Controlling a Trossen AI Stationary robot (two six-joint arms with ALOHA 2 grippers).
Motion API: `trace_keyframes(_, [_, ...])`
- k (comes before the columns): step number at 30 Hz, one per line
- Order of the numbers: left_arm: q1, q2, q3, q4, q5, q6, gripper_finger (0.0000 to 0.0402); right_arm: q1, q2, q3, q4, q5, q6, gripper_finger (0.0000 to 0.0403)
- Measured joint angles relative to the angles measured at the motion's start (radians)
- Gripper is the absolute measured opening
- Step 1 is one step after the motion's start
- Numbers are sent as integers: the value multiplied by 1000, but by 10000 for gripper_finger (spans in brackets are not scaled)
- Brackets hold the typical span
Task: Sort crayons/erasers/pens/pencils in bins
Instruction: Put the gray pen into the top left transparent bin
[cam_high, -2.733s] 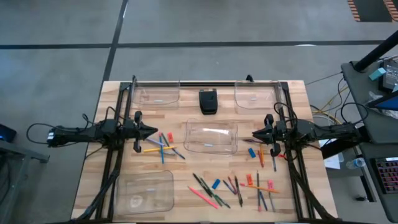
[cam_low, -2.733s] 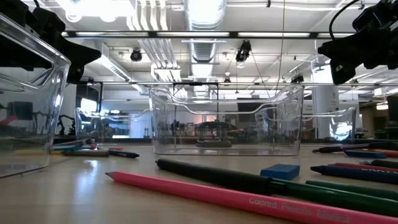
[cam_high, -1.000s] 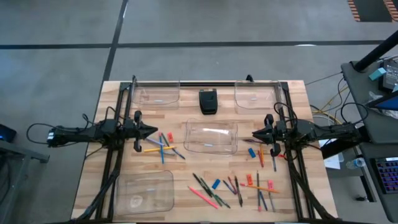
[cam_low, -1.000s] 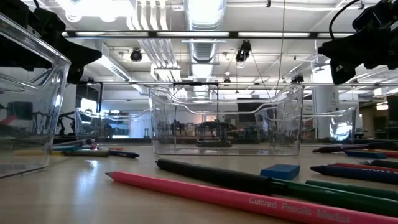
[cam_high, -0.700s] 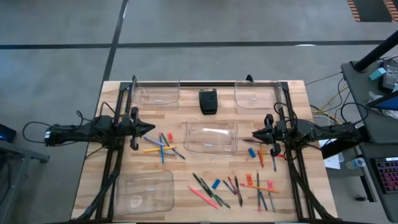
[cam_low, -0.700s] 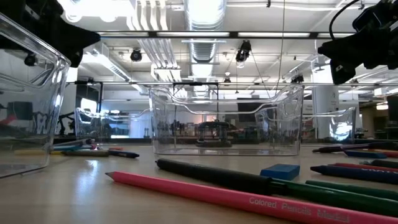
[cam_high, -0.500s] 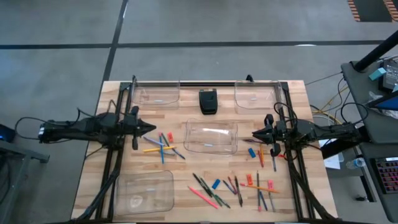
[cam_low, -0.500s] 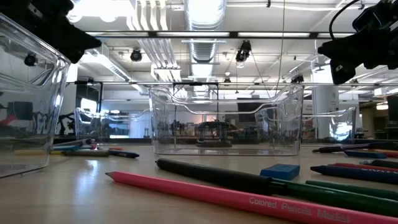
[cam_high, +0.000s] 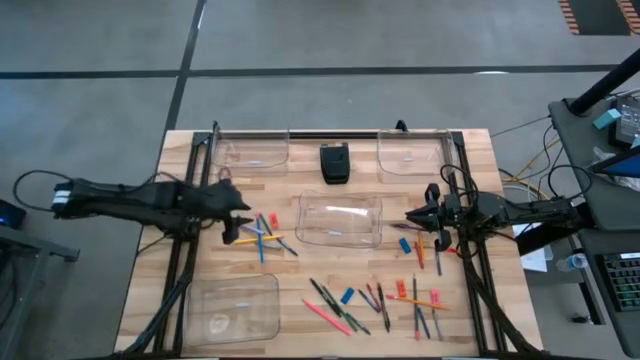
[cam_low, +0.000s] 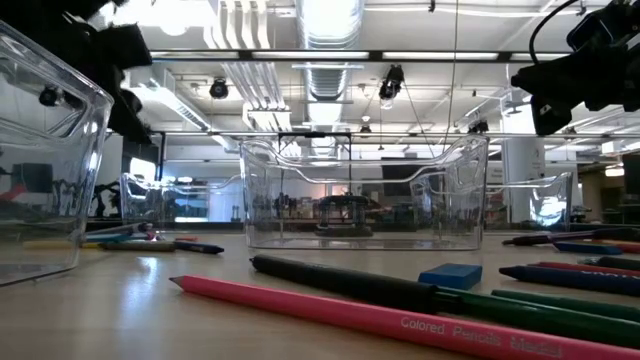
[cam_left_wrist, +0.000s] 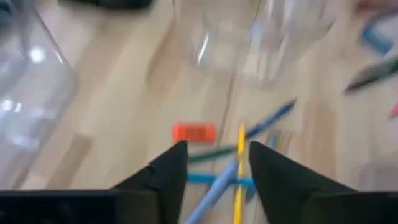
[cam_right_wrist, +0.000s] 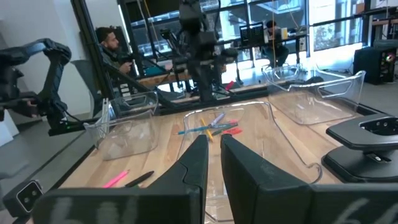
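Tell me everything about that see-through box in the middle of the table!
The middle bin is a clear, shallow plastic tub with rounded corners. It sits flat on the wooden table, open side up, with nothing inside that shows. Neither arm touches it. Pencils lie beside it on one side, a blue eraser on the other.

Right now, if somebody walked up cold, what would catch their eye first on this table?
Probably the bright scatter of pencils across the table's near side. Next, the clear bin at the centre, empty. Then the left gripper, jaws open, above a small pile of sticks with a red eraser.
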Motion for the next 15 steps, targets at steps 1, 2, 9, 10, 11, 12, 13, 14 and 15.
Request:
trace_keyframes(1, [1, 23, 0, 5, 4, 0, 191, 0, 0, 0, 1, 0, 1, 36])
trace_keyframes(2, [1, 45, -1, 1, 12, 0, 203, 0, 0, 0, 1, 1, 0, 36])
trace_keyframes(9, [1, 213, -5, 2, 31, 5, 233, 0, 1, 0, 2, 1, -1, 36])
trace_keyframes(10, [1, 230, -5, 5, 31, 5, 233, 0, 1, 0, 2, 0, 0, 36])
trace_keyframes(11, [1, 249, -5, 4, 33, 5, 233, 0, 0, 0, 2, 0, 0, 36])
trace_keyframes(12, [1, 271, -5, 4, 34, 5, 233, 0, 0, 0, 2, 1, 0, 36])
trace_keyframes(13, [1, 292, -5, 4, 34, 5, 233, 0, 0, 0, 2, 0, -1, 36])
trace_keyframes(14, [1, 311, -6, 3, 34, 5, 233, 0, 0, 0, 2, 0, -1, 36])
trace_keyframes(15, [1, 326, -6, 3, 35, 5, 233, 0, 0, 0, 2, 0, 0, 36])
